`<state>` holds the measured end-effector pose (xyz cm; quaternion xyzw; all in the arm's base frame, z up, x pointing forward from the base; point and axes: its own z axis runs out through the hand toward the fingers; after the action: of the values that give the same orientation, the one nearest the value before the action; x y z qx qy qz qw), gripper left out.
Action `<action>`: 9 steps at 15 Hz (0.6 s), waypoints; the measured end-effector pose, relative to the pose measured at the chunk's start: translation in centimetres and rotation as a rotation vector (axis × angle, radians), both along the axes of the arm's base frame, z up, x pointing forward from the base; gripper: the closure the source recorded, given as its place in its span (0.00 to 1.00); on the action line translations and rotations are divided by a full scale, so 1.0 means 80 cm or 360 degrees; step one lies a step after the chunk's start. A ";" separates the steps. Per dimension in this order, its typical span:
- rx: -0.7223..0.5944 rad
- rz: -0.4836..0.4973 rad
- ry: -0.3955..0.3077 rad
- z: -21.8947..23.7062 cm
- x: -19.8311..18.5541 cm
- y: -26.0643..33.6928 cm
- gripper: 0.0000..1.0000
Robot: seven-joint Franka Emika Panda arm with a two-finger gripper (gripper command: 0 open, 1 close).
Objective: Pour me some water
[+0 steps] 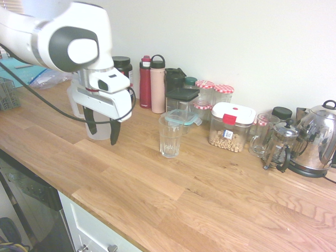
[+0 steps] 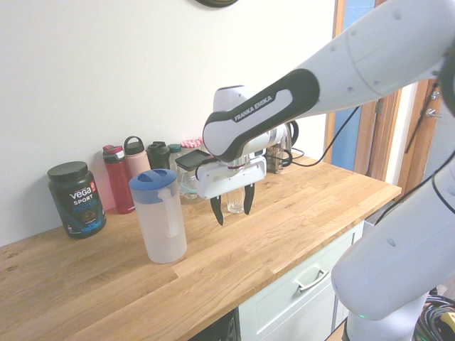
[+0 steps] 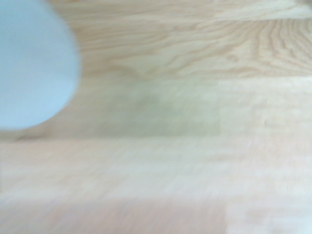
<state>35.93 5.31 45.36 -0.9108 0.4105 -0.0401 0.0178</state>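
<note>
A tall frosted-white jug (image 2: 160,226) with a blue lid (image 2: 151,180) stands upright on the wooden counter (image 2: 284,213). The water (image 2: 166,243) shows only faintly through its lower wall. In the first exterior view the jug (image 1: 76,106) is mostly hidden behind my gripper (image 1: 101,128). An empty clear glass (image 1: 170,135) stands to the jug's right. My gripper (image 2: 232,207) hangs open above the counter between jug and glass (image 2: 234,204), fingers pointing down, holding nothing. The wrist view shows a blurred pale shape, the jug (image 3: 34,63), at one side over bare wood.
Along the wall stand a black Vega tub (image 2: 77,199), red and pink bottles (image 1: 152,84), several jars (image 1: 214,94), a food container with a white lid (image 1: 231,126), a glass mug (image 1: 261,135), a French press (image 1: 281,145) and a steel kettle (image 1: 317,139). The counter's front edge (image 1: 105,210) is near.
</note>
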 end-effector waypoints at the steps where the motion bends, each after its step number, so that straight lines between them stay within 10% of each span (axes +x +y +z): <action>1: 0.0002 -0.0007 -0.0032 0.014 -0.018 0.015 0.00; 9: -0.0066 0.0053 -0.0437 0.056 -0.085 0.162 0.00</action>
<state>29.12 18.28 49.81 -0.9036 0.3881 -0.1726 0.0556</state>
